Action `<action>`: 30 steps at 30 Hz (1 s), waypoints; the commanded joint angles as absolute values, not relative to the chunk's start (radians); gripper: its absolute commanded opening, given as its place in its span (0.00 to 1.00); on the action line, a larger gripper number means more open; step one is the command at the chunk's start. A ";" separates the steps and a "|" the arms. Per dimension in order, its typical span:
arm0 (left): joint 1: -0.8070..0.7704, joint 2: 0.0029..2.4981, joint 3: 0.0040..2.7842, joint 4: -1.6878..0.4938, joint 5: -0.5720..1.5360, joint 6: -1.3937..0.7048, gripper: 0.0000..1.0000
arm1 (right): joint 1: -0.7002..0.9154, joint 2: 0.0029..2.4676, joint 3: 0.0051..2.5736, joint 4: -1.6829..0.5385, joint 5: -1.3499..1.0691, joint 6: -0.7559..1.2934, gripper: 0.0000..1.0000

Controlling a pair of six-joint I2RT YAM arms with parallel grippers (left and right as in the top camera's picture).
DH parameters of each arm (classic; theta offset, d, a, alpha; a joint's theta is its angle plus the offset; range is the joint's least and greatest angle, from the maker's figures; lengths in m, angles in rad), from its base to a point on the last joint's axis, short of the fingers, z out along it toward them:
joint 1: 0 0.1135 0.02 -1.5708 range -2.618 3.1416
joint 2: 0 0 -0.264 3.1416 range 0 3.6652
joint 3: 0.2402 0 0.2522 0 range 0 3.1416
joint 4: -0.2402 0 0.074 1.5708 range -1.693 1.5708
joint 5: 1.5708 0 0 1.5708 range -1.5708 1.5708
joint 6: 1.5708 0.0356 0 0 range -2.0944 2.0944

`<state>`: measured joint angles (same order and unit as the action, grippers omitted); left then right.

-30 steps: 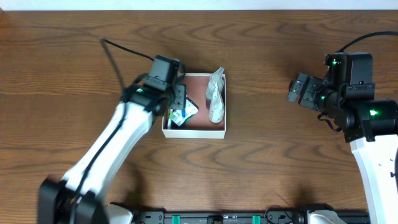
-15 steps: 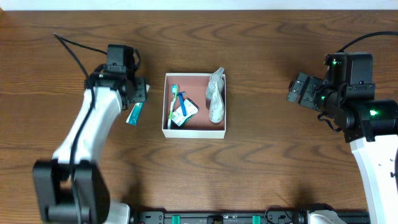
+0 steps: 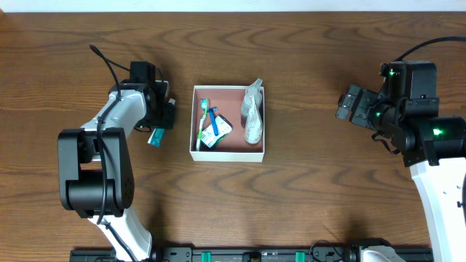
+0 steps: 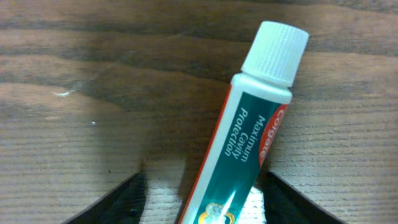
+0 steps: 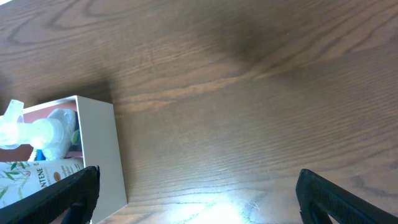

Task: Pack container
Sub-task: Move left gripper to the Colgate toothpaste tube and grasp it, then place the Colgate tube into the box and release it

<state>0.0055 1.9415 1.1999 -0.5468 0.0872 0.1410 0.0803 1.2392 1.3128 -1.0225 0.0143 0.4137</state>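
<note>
The container (image 3: 228, 154), a square white box with a reddish-pink inside, sits mid-table. It holds a green toothbrush (image 3: 202, 118), a small blue and white packet (image 3: 217, 132) and a clear pump bottle (image 3: 253, 113). A teal Colgate toothpaste tube (image 3: 156, 136) lies on the table left of it. My left gripper (image 3: 163, 121) is low over the tube. In the left wrist view the open fingers (image 4: 205, 205) straddle the tube (image 4: 249, 130), with wood showing on both sides. My right gripper (image 3: 346, 105) is open and empty, to the right of the container.
In the right wrist view the container's white wall (image 5: 102, 155) is at the left edge, with the pump bottle (image 5: 31, 130) inside, and bare wood lies between the fingers (image 5: 199, 186). A black cable (image 3: 109, 62) trails from the left arm.
My left arm has swung from over the container's left side out to the toothpaste tube on the table and has come down close over it. The right arm has not moved.
</note>
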 commanded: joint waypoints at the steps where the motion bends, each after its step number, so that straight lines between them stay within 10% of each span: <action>1: 0.008 1.977 1.188 -0.548 0.106 0.167 0.40 | 0.072 1.235 1.314 -1.022 0.010 0.426 0.99; 9: 0.008 1.951 1.190 -0.582 0.105 0.114 0.15 | 0.072 1.235 1.314 -1.022 0.010 0.426 0.99; 30: -0.223 1.407 1.208 -0.702 0.214 -0.094 0.14 | 0.072 1.235 1.314 -1.022 0.010 0.426 0.99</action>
<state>-0.1764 1.3884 1.2007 -0.7147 0.2108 -0.0292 0.0803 1.2392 1.3128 -1.0225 0.0139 0.4137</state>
